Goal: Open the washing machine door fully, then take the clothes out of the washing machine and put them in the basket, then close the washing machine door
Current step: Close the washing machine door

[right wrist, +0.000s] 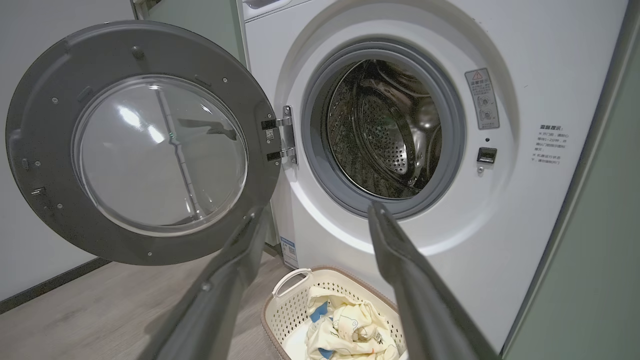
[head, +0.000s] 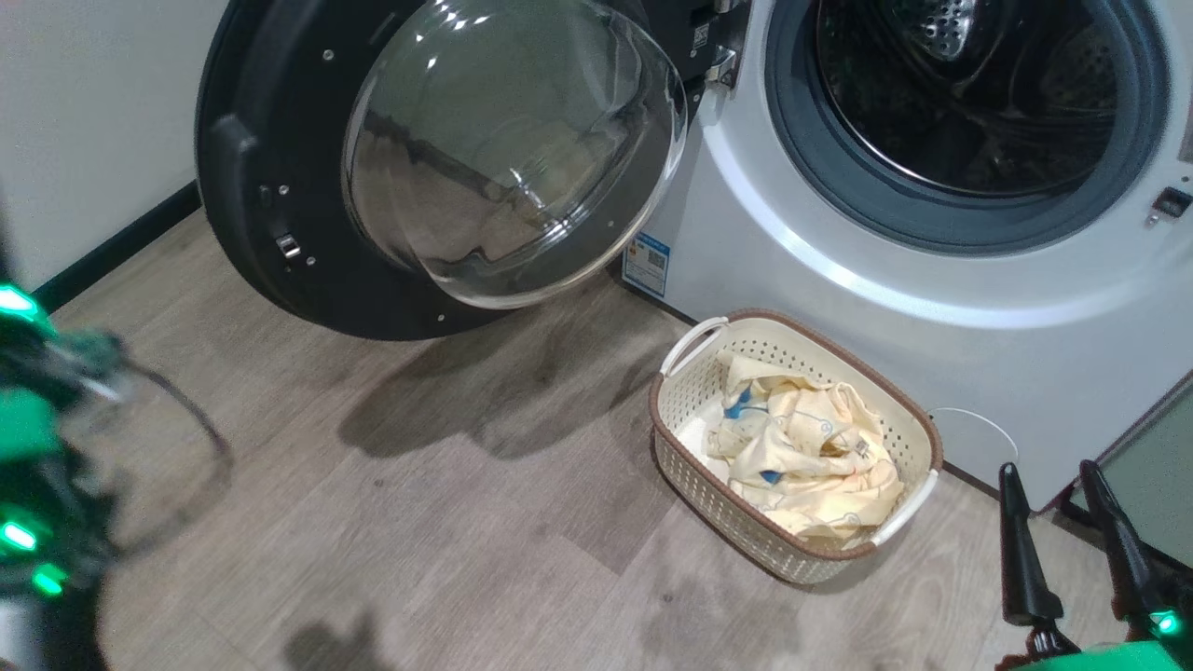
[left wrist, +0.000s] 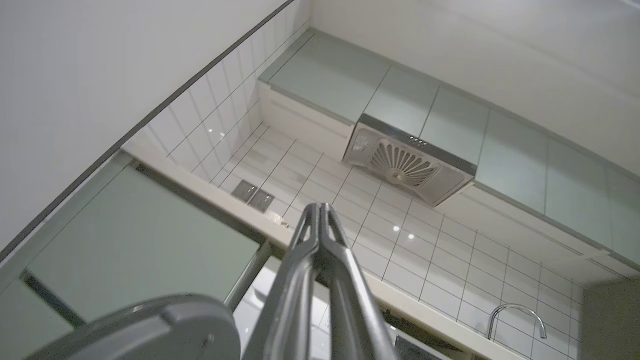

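Observation:
The washing machine stands with its door swung wide open to the left, glass porthole bulging outward. Inside the drum mouth I see bare perforated metal. The cream basket sits on the floor below the drum, holding crumpled pale yellow clothes. My right gripper is open and empty, low to the right of the basket, pointing at the machine front. My left gripper is shut on nothing and points up at wall tiles.
Wood-look floor spreads left of the basket. A white wall with dark skirting runs behind the door. A pale green cabinet flanks the machine's right side. Overhead in the left wrist view are green cabinets, a range hood and a tap.

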{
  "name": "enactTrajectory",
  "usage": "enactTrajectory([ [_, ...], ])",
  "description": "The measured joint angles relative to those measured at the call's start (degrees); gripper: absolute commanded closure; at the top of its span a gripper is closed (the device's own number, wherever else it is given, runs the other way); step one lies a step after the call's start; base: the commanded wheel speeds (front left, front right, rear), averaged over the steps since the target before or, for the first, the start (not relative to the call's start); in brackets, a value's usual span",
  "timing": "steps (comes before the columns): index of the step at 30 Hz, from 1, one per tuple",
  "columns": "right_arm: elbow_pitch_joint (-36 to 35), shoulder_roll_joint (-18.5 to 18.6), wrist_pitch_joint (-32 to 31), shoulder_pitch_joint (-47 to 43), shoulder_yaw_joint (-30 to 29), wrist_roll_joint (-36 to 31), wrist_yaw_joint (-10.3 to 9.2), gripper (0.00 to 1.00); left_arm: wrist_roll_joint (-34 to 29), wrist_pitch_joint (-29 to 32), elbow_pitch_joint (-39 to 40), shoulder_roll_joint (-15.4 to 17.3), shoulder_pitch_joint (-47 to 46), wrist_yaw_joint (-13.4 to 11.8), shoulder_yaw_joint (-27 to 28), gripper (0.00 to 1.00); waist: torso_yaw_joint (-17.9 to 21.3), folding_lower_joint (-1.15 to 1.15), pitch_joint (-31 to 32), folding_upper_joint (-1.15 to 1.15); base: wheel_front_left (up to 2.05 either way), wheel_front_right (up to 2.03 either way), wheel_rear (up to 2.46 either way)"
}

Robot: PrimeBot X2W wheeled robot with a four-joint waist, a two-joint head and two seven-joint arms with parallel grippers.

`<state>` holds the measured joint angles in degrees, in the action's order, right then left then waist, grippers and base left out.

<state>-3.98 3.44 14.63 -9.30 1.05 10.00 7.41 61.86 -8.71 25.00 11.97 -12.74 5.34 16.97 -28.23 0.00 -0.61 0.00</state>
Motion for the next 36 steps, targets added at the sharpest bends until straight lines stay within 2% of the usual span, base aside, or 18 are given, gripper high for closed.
enactTrajectory([
  [6,-0.07,0.08,0.0,0.02,-0.24,0.0,0.0,0.0,9.16,5.47,-8.04,6.68,-12.54,-3.13,5.37,1.0,0.53,0.0,-0.64,0.0,0.0,0.0,0.0],
  [8,-0.08,0.12,0.0,0.01,-0.23,0.0,0.0,0.0,9.99,7.11,-12.68,9.28,-15.68,-4.21,6.2,1.0,0.82,0.0,-0.88,0.0,0.0,0.0,0.0],
  [13,-0.09,0.47,0.0,0.08,-0.36,0.0,0.0,0.0,12.8,10.42,-27.81,12.95,-22.79,-6.17,6.91,1.0,1.57,0.0,-1.67,0.0,0.0,0.0,0.0],
  [18,-0.08,1.41,0.0,0.2,0.2,0.0,0.0,0.0,14.82,12.4,-42.29,15.28,-28.37,-7.11,7.15,1.0,2.98,0.0,-2.39,0.0,0.0,0.0,0.0],
  [24,-0.09,1.83,0.0,0.21,0.38,0.0,0.0,0.0,17.5,14.9,-54.64,18.09,-30.99,-6.59,9.5,1.0,4.84,0.0,-3.53,0.0,0.0,0.0,0.0],
  [29,-0.4,2.35,0.0,0.28,0.41,0.0,0.0,0.0,18.95,17.93,-61.73,19.72,-30.97,-6.51,10.69,1.0,5.91,0.0,-4.8,0.0,0.0,0.0,0.0],
  [36,-0.78,3.66,0.0,0.64,0.56,0.0,0.0,0.0,19.48,21.45,-66.47,21.0,-30.95,-6.54,10.39,1.0,6.9,0.0,-6.62,0.0,0.0,0.0,0.0],
])
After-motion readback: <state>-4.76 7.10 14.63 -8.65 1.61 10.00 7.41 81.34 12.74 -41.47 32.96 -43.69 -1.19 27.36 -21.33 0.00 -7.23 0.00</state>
